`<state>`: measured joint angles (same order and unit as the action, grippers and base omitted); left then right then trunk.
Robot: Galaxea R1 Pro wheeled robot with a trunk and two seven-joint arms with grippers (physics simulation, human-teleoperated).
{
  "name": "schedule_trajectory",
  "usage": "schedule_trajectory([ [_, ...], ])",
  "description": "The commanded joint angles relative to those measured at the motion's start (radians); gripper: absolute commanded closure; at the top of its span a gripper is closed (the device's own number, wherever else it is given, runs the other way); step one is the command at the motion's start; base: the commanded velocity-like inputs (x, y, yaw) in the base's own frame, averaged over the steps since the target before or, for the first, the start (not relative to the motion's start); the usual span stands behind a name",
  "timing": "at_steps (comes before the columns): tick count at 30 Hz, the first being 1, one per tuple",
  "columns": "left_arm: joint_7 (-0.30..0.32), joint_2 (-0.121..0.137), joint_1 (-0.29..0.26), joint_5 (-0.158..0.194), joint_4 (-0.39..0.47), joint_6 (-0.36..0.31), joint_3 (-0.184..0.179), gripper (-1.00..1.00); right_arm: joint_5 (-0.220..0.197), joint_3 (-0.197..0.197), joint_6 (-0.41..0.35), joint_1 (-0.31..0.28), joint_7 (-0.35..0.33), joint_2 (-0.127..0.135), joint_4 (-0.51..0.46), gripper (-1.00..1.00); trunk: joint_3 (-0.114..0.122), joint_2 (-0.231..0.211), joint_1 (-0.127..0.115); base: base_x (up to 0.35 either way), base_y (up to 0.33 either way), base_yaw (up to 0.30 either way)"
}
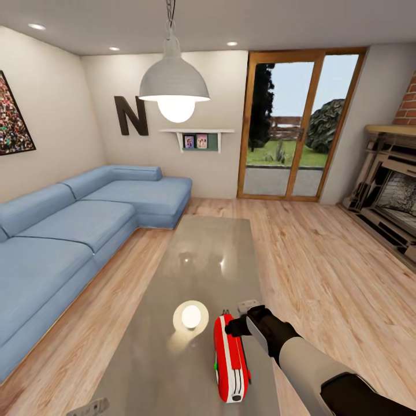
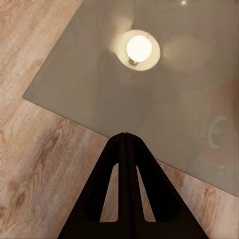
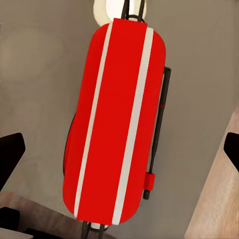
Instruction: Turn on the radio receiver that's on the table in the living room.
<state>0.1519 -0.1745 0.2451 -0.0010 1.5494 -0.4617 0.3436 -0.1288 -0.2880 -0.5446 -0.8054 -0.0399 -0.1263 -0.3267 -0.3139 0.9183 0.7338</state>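
Table [image 1: 196, 260] near edge: radio receiver [image 1: 230, 358], right claw [image 1: 238, 323] open above it

A blue corner sofa [image 1: 75, 231] runs along the left wall beneath a dark letter N [image 1: 131, 115] and a framed picture [image 1: 11, 118]. A white pendant lamp [image 1: 173, 86] hangs lit from the ceiling. On the far wall, a small shelf [image 1: 196, 138] holds two photos beside wood-framed glass doors [image 1: 294, 124]. A brick fireplace [image 1: 390, 190] stands at the right, on the light wood floor [image 1: 323, 271].
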Motion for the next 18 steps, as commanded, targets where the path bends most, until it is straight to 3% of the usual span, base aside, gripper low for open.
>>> schedule_trajectory([
  [1, 0.000, 0.000, 0.000, 0.000, 0.000, 0.000, 0.000, 1.00, 0.001, 0.000, 0.000, 0.000, 0.000, 0.000, 0.000, -1.00, 0.003, -0.007, -0.004, 0.000, 0.000, 0.000],
  [18, 0.000, 0.000, 0.000, 0.000, 0.000, 0.000, 0.000, 1.00, 0.000, -0.002, 0.000, 0.000, -0.005, -0.001, 0.000, -1.00, 0.057, -0.126, -0.069, 0.000, 0.000, 0.000],
])
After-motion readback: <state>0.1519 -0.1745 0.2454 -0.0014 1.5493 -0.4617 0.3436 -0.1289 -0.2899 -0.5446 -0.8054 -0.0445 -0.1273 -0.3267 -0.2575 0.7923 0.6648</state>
